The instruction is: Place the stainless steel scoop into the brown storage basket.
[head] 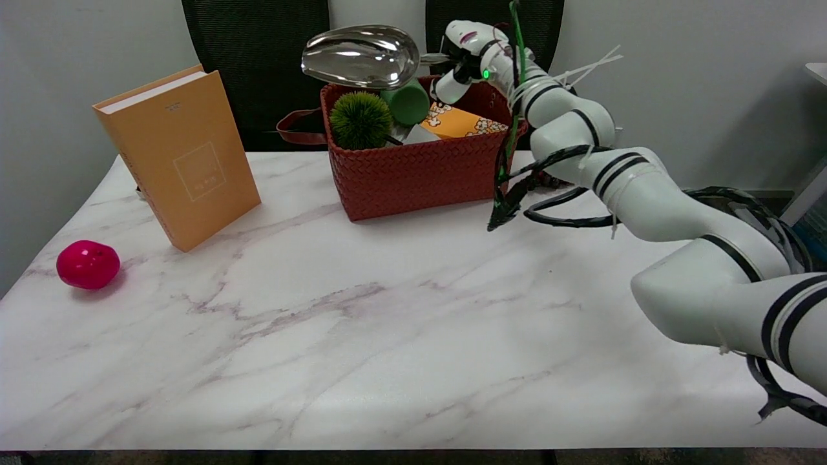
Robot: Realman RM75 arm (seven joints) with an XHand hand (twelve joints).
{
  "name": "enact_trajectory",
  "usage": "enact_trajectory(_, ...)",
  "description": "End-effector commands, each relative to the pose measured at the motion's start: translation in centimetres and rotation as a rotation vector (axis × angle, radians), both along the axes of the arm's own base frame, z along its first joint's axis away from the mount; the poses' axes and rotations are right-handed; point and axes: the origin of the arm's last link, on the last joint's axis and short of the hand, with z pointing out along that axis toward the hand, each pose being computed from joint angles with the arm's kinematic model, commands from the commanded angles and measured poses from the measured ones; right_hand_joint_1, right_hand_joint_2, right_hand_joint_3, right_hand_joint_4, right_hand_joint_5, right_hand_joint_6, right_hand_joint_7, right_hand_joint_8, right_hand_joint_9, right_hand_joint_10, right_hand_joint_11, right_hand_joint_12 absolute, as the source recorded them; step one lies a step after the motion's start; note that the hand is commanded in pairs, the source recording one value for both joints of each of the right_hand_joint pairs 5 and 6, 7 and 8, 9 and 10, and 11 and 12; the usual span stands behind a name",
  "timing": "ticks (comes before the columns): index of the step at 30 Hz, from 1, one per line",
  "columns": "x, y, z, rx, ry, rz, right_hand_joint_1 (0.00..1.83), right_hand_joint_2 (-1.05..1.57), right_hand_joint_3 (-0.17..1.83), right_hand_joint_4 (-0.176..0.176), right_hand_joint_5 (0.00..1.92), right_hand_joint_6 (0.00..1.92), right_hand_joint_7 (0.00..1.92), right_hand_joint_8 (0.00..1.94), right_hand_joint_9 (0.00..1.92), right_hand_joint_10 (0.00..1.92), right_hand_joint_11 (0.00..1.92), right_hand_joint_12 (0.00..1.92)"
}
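White marble with grey and pinkish veins covers the bench [387, 336] in front of me. Near its left edge lies a magenta ball [88, 263], and farther back on the same side an orange hardback book [179, 155] stands upright, tilted a little backward. Beyond the bench's far edge are two black mesh chair backs [258, 58] against a pale grey wall [678, 77].

At the back of the bench, right of the book, sits the brown storage basket [413, 174], woven, with a strap handle looping out at its left end. Inside it I see a spiky green ball [360, 119] at the left, a green cylinder [407, 102] behind it, and an orange popcorn box [460, 121] toward the right.

My right arm [646, 194] reaches in from the lower right and stretches up and across to the basket's far right corner, dark cables hanging from it. My right hand [460, 61] is clamped on the handle of the stainless steel scoop [360, 56], which hangs in the air above the basket's back left part, over the spiky ball and cylinder, bowl pointing left and its hollow facing the camera.
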Motion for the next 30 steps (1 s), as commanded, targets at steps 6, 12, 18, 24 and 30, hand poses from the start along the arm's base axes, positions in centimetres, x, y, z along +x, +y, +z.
enact_trajectory(6, -0.6, -2.5, -3.3, 0.019, 0.114, -0.038, 1.08, 0.66, 1.18, 0.0, 1.83, 1.83, 1.92, 1.92, 1.74, 1.74, 1.89, 1.89)
enact_trajectory(12, -1.0, -2.4, -1.0, -0.043, 0.132, -0.05, 1.08, 0.71, 1.14, 0.0, 1.87, 1.87, 1.92, 1.92, 1.76, 1.76, 1.92, 1.92)
enact_trajectory(18, -1.2, -2.1, 1.7, -0.109, 0.085, -0.057, 1.08, 0.73, 1.12, 0.0, 1.88, 1.88, 1.92, 1.92, 1.76, 1.76, 1.92, 1.92)
enact_trajectory(24, -1.7, -1.6, 3.6, -0.15, 0.085, -0.066, 1.07, 0.78, 1.07, 0.0, 1.92, 1.92, 1.92, 1.92, 1.78, 1.78, 1.92, 1.92)
enact_trajectory(30, -2.3, -1.4, 4.0, -0.157, 0.1, -0.079, 1.05, 0.86, 1.0, 0.0, 1.92, 1.92, 1.92, 1.92, 1.8, 1.8, 1.92, 1.92)
